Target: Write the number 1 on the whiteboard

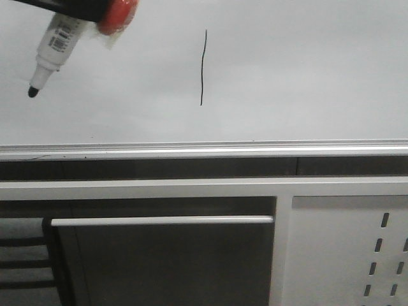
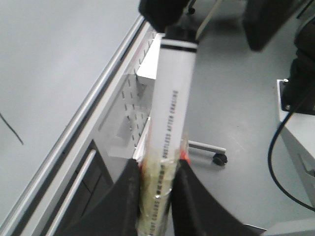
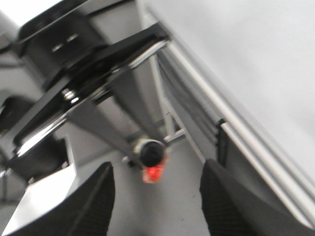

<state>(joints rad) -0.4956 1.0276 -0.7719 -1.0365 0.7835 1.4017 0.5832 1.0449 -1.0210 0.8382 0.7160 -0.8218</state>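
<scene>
The whiteboard [image 1: 299, 70] fills the upper front view, with a silver rail [image 1: 204, 150] along its lower edge. The number 1 [image 1: 203, 67] is a thin black, nearly vertical stroke near the board's middle. My left gripper [image 1: 105, 19] is at the top left, shut on a white marker [image 1: 57, 41]. The marker's black tip [image 1: 33, 92] points down-left, well left of the stroke and off it. In the left wrist view the gripper [image 2: 160, 196] clamps the marker [image 2: 173, 98] beside the board [image 2: 49, 49]. My right gripper [image 3: 157, 206] is open and empty, beside the board [image 3: 246, 49].
Below the rail stands a grey frame with a horizontal bar [image 1: 162, 220] and a light grey panel with slot holes [image 1: 357, 255]. The left wrist view shows grey floor, a caster wheel [image 2: 219, 159] and black cables [image 2: 275, 147]. A dark metal stand [image 3: 98, 73] shows in the right wrist view.
</scene>
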